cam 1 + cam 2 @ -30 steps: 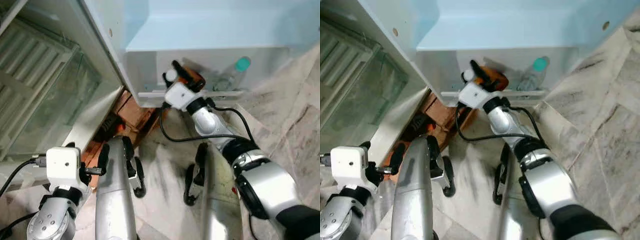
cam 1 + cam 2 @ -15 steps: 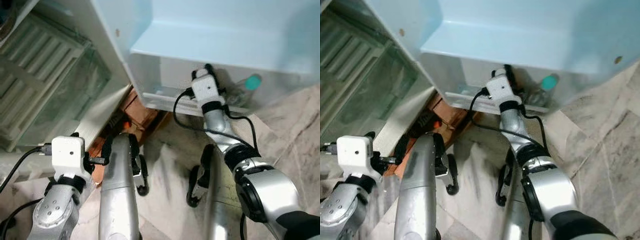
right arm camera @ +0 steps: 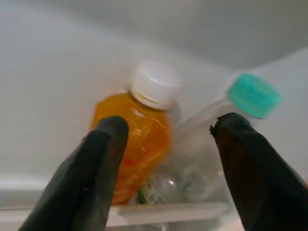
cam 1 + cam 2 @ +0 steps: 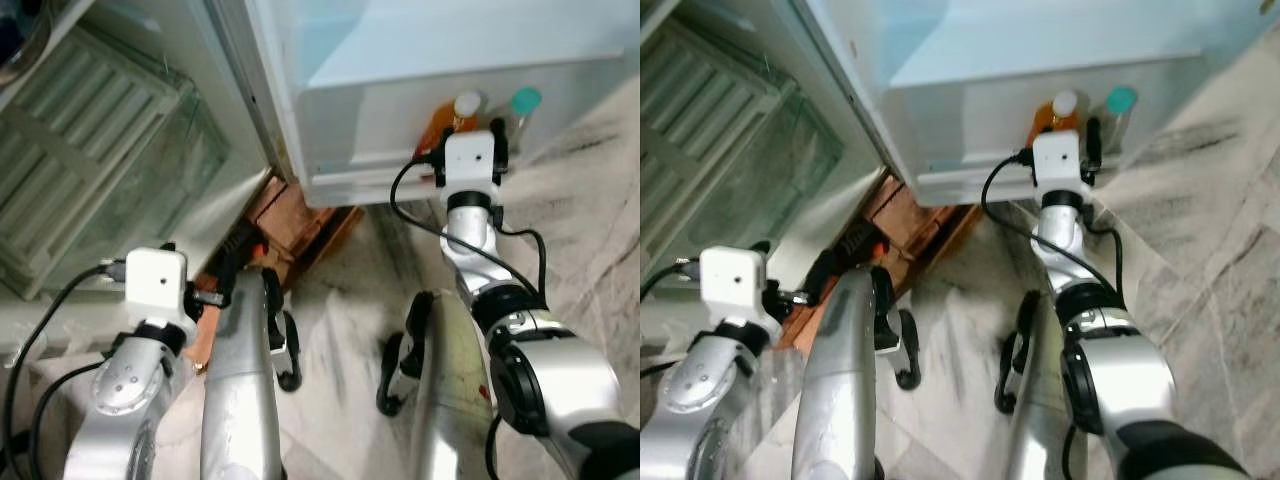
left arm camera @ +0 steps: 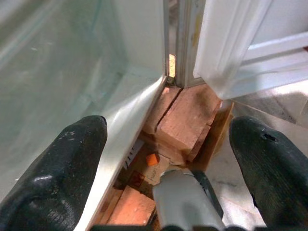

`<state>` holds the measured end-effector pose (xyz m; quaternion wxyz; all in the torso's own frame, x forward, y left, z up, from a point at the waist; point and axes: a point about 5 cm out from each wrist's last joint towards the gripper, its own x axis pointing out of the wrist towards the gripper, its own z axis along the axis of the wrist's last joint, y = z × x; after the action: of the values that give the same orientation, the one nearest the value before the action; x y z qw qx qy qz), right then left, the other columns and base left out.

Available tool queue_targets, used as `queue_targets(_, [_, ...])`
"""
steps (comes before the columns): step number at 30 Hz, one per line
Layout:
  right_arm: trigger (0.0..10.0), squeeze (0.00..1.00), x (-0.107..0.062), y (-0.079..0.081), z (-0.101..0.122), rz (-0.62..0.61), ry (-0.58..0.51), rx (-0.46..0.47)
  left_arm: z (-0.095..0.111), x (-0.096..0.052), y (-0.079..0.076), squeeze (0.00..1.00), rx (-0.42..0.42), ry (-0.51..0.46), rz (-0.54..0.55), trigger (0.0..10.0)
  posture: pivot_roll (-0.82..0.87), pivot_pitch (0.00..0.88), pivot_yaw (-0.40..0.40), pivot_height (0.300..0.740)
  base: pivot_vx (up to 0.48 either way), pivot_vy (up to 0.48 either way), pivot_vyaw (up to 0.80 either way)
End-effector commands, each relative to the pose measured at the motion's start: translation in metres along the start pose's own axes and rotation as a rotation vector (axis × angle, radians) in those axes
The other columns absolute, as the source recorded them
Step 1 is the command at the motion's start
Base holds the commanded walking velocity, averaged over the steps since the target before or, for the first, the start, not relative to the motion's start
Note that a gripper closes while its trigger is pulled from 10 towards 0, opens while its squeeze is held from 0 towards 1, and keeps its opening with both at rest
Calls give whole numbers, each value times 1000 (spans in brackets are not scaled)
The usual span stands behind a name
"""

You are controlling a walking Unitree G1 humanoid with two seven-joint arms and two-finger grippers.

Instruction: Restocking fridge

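An orange juice bottle [image 3: 137, 144] with a white cap stands upright in the white door shelf [image 4: 370, 150] of the fridge. A clear bottle with a teal cap [image 3: 252, 94] leans beside it, touching it. My right gripper [image 3: 168, 127] is open just in front of the two bottles, its fingers [image 3: 103, 159] apart from them and holding nothing. In the head views the right wrist [image 4: 470, 160] sits at the shelf's front rail, below the orange bottle [image 4: 445, 120]. My left gripper [image 5: 168, 130] is open and empty, low by the fridge base.
Red bricks [image 4: 290, 215] prop the fridge base near the door hinge. A glass-fronted drawer [image 4: 130, 190] of the fridge is on the left. The marble floor [image 4: 345, 290] lies below. My silver legs [image 4: 240, 400] stand close to the bricks.
The right gripper has let go of the orange bottle, which now stands in the door shelf, and has drawn back a little. The camera view has shifted; the left arm has barely moved.
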<state>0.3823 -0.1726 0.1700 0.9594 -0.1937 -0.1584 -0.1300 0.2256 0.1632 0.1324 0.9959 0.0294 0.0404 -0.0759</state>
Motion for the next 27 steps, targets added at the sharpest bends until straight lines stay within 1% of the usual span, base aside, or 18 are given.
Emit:
queue_targets(1, [10000, 1000, 1, 1, 2, 13, -15, -5, -8, -2, 0, 0, 2, 24, 0, 10000, 118, 347, 104, 573, 0, 0, 0])
queue_targets(6, [10000, 1000, 11, 2, 16, 54, -66, -54, -7, 9, 1, 0, 7, 13, -2, 10000, 95, 297, 97, 573, 0, 0, 0])
queue_targets(7, [10000, 1000, 12, 2, 17, 58, -72, -57, -7, 11, 2, 0, 7, 11, 1, 10000, 95, 297, 97, 573, 0, 0, 0])
queue_targets(9, [10000, 1000, 15, 1, 20, 66, -77, -62, -7, 16, 1, 0, 8, 6, 3, 10000, 87, 265, 91, 573, 0, 0, 0])
queue_targets(12, [10000, 1000, 18, -1, 22, 77, -60, -22, -7, 22, 0, 0, 4, -8, 1, 10000, 71, 232, 89, 573, 0, 0, 0])
queue_targets(13, [10000, 1000, 16, 0, 17, 87, -15, 39, -11, 21, 0, 0, 10, -4, 5, 10000, 57, 207, 91, 573, 0, 0, 0])
queue_targets(16, [10000, 1000, 14, 0, 15, 95, -2, 55, -13, 21, -1, 0, 8, -2, 4, 10000, 47, 189, 89, 573, 0, 0, 0])
queue_targets(17, [10000, 1000, 10, 0, 11, 113, 2, 81, -16, 20, -1, 0, 7, 5, 2, 10000, 36, 171, 87, 573, 0, 0, 0])
queue_targets(19, [10000, 1000, 7, 1, 9, 125, 4, 96, -19, 20, -2, 0, 5, 10, 1, 10000, 32, 166, 86, 573, 0, 0, 0])
queue_targets(21, [10000, 1000, -12, 4, -3, 182, 11, 141, -28, 24, -4, 0, 3, 16, -8, 10000, 1, 122, 62, 573, 0, 0, 0])
queue_targets(22, [10000, 1000, -12, 4, -3, 182, 11, 141, -28, 24, -4, 0, 3, 16, -8, 10000, 1, 122, 62, 573, 0, 0, 0])
queue_targets(23, [10000, 1000, -22, 6, -7, 207, 15, 166, -31, 25, -5, 0, 1, 19, -7, 10000, 0, 111, 53, 573, 0, 0, 0])
queue_targets(25, [10000, 996, -45, 11, -11, 271, -13, 205, -35, 29, -4, 0, -4, 16, 6, 10000, -12, 92, 36, 573, 0, 0, 0])
queue_targets(26, [10000, 843, -51, 12, -11, 292, -23, 215, -35, 31, -3, 0, -5, 14, 12, 10000, -12, 92, 36, 573, 0, 0, 0])
queue_targets(27, [10000, 443, -61, 14, -13, 309, -26, 227, -36, 31, -3, 0, -10, 14, 24, 10000, -14, 77, 35, 573, 0, 0, 0])
